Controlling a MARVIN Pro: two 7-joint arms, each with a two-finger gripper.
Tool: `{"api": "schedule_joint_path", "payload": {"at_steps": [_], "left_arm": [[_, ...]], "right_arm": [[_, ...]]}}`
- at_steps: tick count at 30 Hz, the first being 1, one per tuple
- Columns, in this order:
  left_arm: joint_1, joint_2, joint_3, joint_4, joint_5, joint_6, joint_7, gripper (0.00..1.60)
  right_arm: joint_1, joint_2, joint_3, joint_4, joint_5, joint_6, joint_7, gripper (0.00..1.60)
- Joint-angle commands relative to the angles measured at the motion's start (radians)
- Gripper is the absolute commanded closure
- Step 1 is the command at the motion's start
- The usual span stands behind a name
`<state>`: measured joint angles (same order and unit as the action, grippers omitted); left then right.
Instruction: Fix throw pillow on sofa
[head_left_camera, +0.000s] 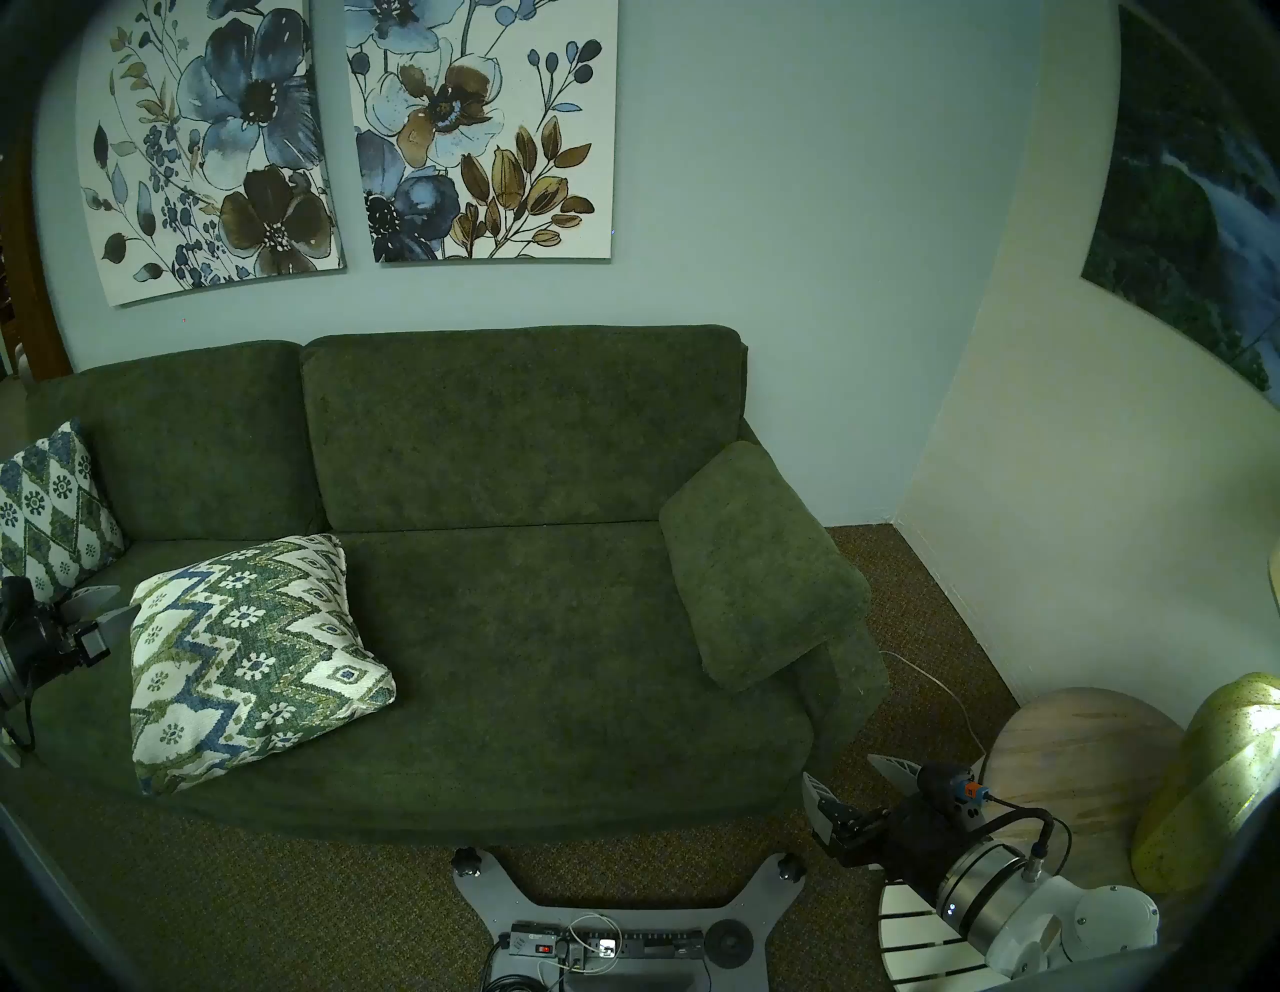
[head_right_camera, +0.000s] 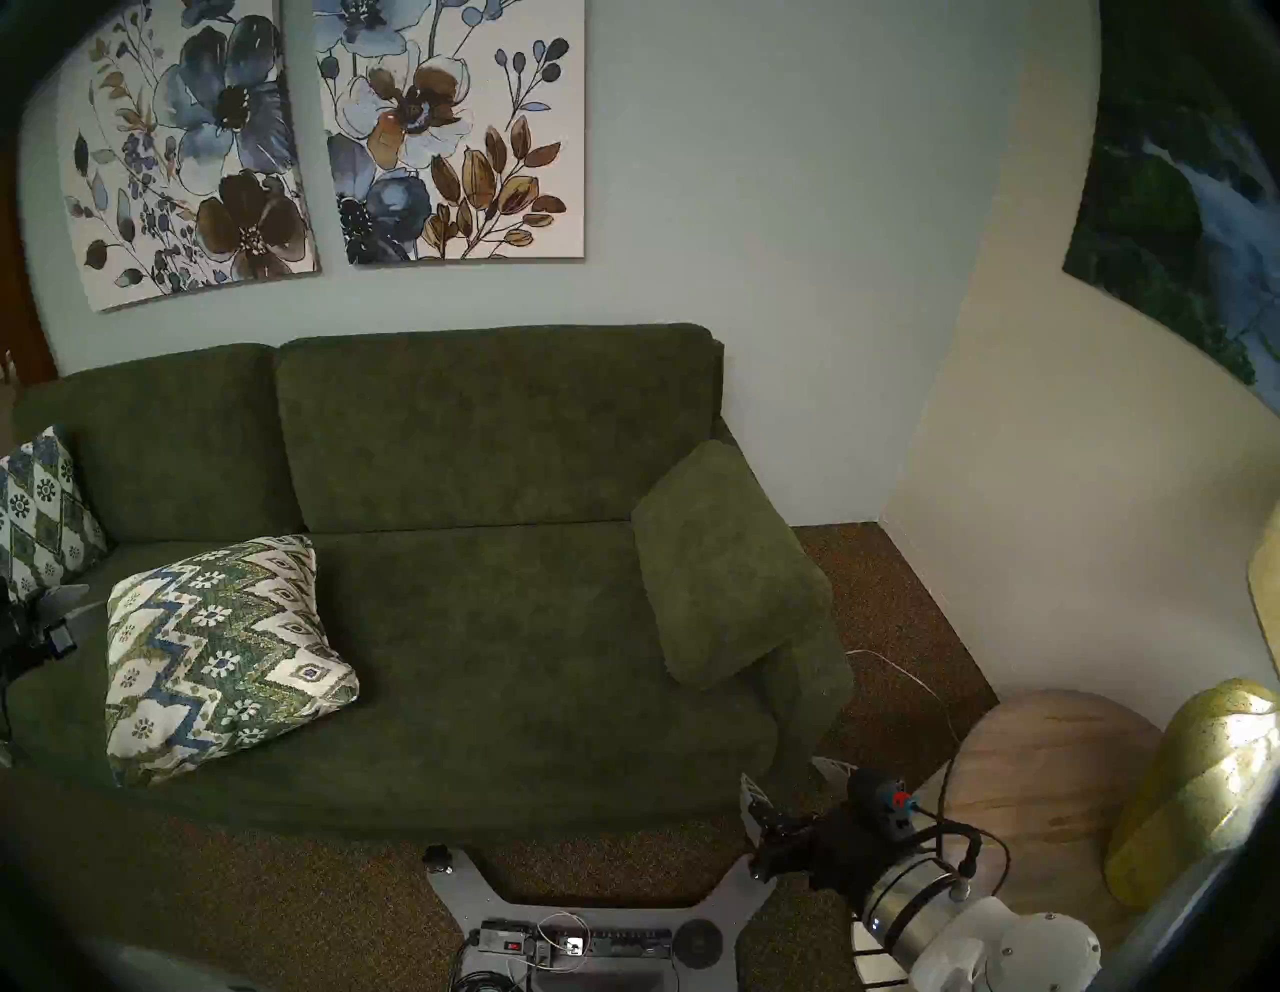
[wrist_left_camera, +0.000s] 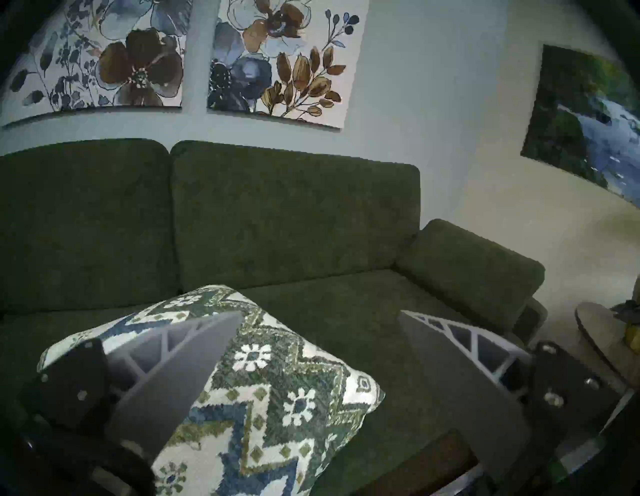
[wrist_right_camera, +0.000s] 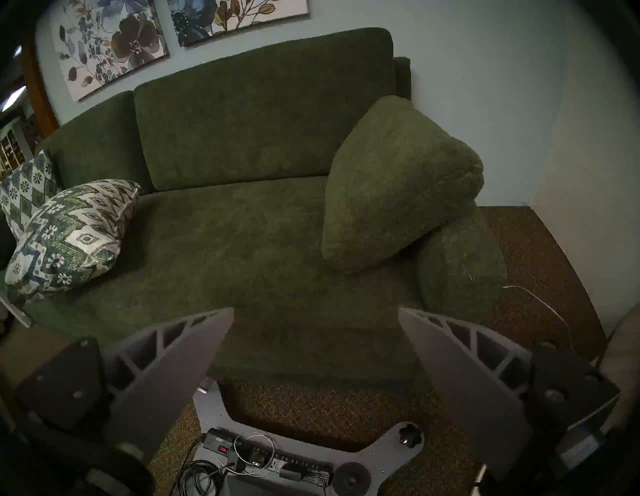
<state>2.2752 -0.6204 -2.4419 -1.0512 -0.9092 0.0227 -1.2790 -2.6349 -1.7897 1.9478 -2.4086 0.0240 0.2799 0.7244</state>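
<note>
Head L view: chevron throw pillow (head_left_camera: 253, 658) lies flat on the left seat of the green sofa (head_left_camera: 554, 644), front corner near the seat edge, not propped vs. the backrest. Diamond-lattice pillow (head_left_camera: 48, 512) stands in the far left corner. My left gripper (head_left_camera: 111, 604) sits just beside the chevron pillow's left edge, jaws spread, nothing in them; contact can't be confirmed. My right gripper (head_left_camera: 855, 779) hangs by the sofa's front right corner, wide open, empty.

Head R view: same layout; plain green cushion (head_right_camera: 727, 561) leans on the right arm, well apart from the work.

L wrist view: pillow fills the lower frame between and under my fingers (wrist_left_camera: 194, 360). Looks plump, woven cover, so I judge it light, soft, not slippery, not fragile. It'll sag from one corner. Best hold: pinch a corner or edge seam deep.

R wrist view: fingers (wrist_right_camera: 180, 363) apart over the seat front, holding nothing.
</note>
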Motion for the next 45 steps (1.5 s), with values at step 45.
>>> {"api": "schedule_joint_path", "payload": {"at_steps": [45], "left_arm": [[-0.496, 0.102, 0.549, 0.603, 0.238, -0.203, 0.213, 0.0]], "right_arm": [[0.004, -0.003, 0.001, -0.01, -0.002, -0.001, 0.006, 0.0]]}}
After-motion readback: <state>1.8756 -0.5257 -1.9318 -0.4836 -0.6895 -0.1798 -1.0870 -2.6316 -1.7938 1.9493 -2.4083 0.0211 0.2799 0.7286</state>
